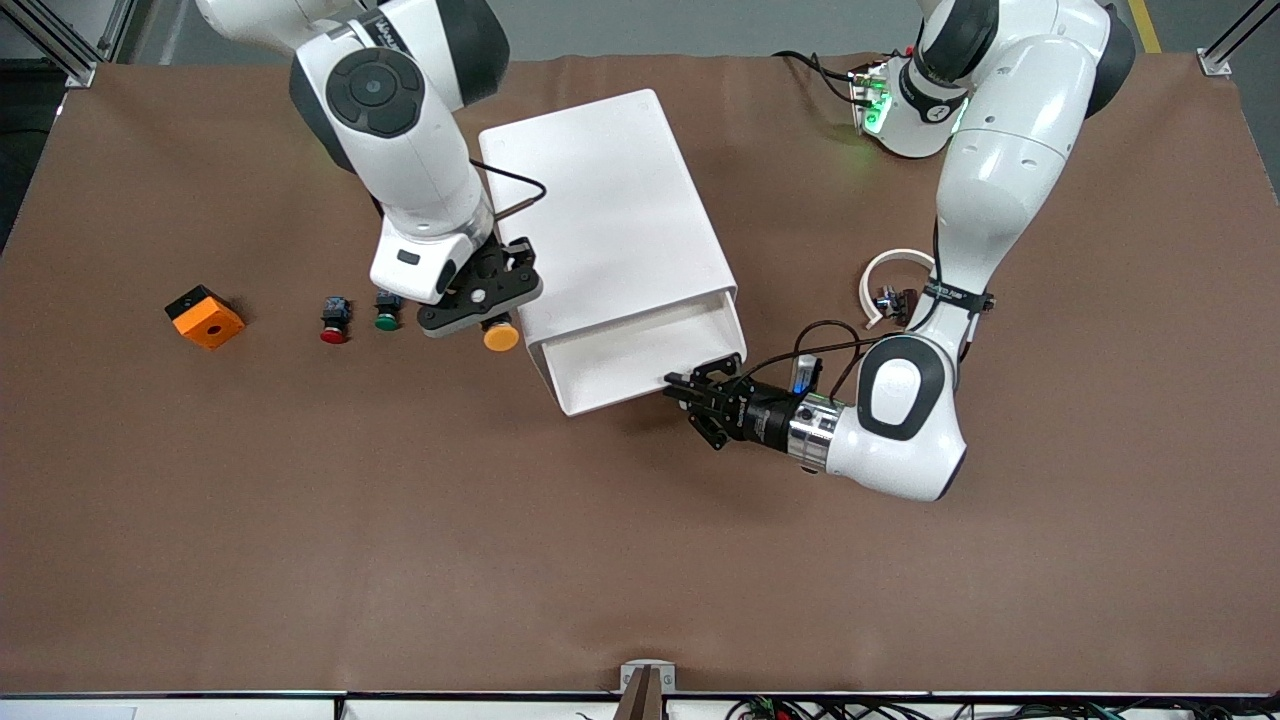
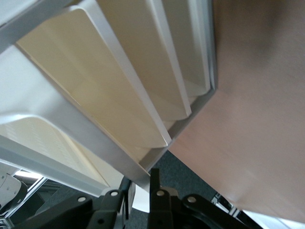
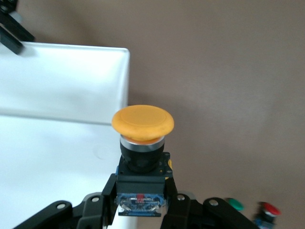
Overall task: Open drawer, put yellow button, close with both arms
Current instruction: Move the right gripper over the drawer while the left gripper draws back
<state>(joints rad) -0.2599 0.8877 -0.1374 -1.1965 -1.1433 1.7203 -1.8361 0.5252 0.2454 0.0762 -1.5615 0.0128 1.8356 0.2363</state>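
Yellow button (image 3: 142, 125) apparently between right jaws

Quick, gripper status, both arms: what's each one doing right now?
Left gripper: shut on the front edge of the drawer, which is pulled out.
Right gripper: shut on the yellow button, beside the drawer.

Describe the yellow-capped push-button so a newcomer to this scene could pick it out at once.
Find the large white box cabinet mid-table, its top drawer pulled open. Beside the cabinet, toward the right arm's end, the right arm's black two-finger hand holds the small push-button with the round yellow-orange cap. Its neighbours, the green-capped button and red-capped button, lie on the table.
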